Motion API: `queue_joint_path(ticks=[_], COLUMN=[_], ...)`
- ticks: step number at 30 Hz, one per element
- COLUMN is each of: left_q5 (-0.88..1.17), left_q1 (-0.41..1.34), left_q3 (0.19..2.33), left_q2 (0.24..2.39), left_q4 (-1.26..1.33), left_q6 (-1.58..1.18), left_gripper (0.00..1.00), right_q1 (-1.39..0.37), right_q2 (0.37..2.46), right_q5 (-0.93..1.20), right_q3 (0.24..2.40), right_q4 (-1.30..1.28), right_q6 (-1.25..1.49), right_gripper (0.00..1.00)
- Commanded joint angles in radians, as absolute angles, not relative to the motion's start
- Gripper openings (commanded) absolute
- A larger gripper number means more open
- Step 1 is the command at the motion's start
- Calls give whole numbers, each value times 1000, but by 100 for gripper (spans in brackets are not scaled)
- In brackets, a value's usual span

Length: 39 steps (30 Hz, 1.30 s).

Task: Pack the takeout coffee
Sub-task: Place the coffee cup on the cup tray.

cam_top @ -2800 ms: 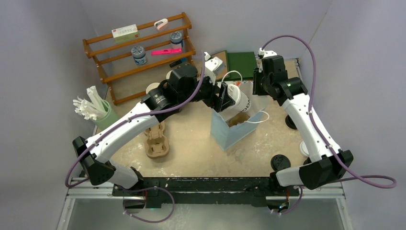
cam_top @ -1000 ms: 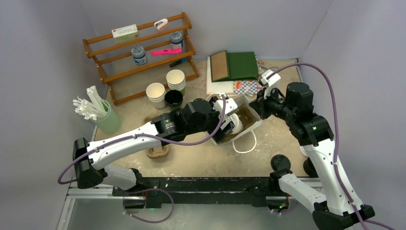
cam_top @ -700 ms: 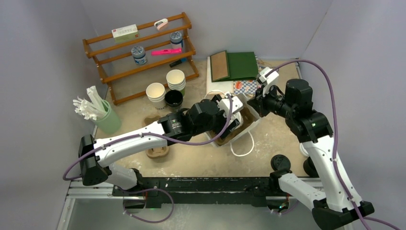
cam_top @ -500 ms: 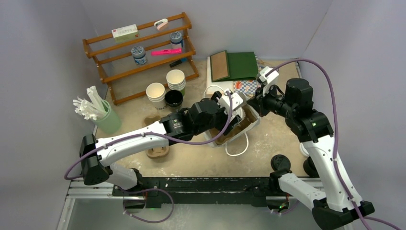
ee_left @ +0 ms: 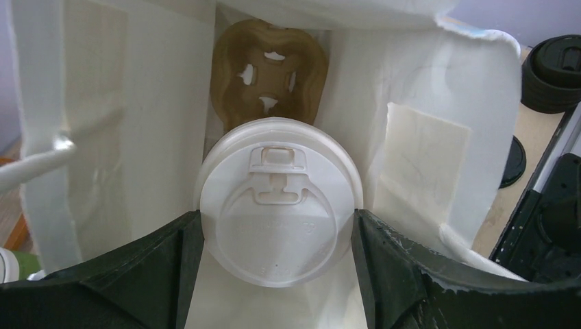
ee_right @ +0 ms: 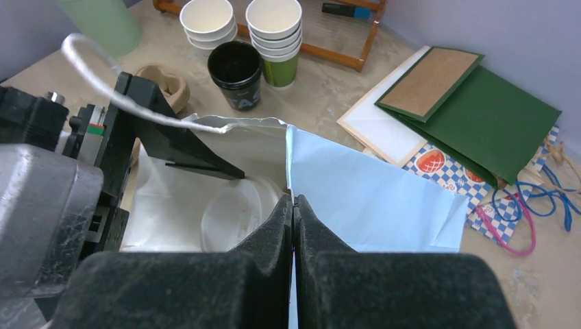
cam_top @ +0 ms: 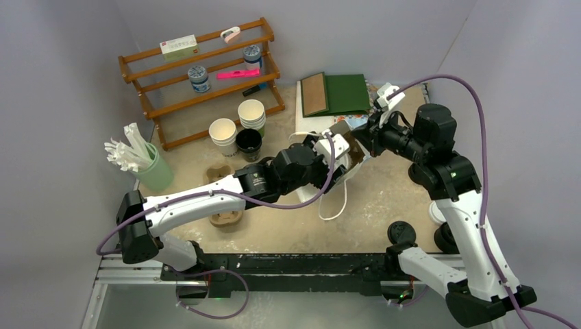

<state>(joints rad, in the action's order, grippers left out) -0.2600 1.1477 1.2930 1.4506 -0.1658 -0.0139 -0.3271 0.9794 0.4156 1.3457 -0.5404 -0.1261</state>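
Observation:
A cream-white takeout coffee with a white lid (ee_left: 277,202) sits inside a white paper bag (ee_left: 425,137), and my left gripper (ee_left: 277,229) is shut on it, one black finger against each side. A brown pulp carrier (ee_left: 268,75) lies deeper in the bag, beyond the cup. In the top view the left gripper (cam_top: 330,161) reaches into the tilted bag (cam_top: 353,157). My right gripper (ee_right: 293,203) is shut on the bag's rim, with the pale blue outer wall (ee_right: 373,195) to its right and the white lid (ee_right: 236,212) to its left. No black-lidded coffee shows.
Stacked lidless cream cups (cam_top: 251,113), a second stack of them and an open black cup (cam_top: 248,140) stand before the wooden shelf (cam_top: 205,68). A second pulp carrier (cam_top: 225,205) lies left. Black lids (cam_top: 401,232) sit near right. Green folders (cam_top: 346,92) lie behind.
Both arms have shifted up and right with the bag, which now stands more tilted. The left gripper has kept its hold on the white cup and the right its hold on the rim.

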Motion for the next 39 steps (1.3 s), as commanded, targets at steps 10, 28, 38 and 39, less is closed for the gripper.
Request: queue_joint_path(ticks=[10, 28, 38, 39], left_q5=[-339, -381, -301, -299], left_q1=[1149, 1144, 1117, 1115], left_q3=[1241, 1226, 1361, 1365], left_q2=[1513, 1564, 1676, 1680], left_q4=[-16, 46, -69, -70], left_q6=[56, 8, -26, -29], left_gripper=[47, 46, 45, 45], right_q1=[-330, -331, -331, -331], right_q2=[937, 928, 927, 924], right_q5=[429, 456, 452, 454], right_q3=[1270, 1275, 1268, 1266], right_q4=[-482, -483, -496, -496], right_q6=[-113, -129, -130, -130], right_gripper=[0, 0, 0, 0])
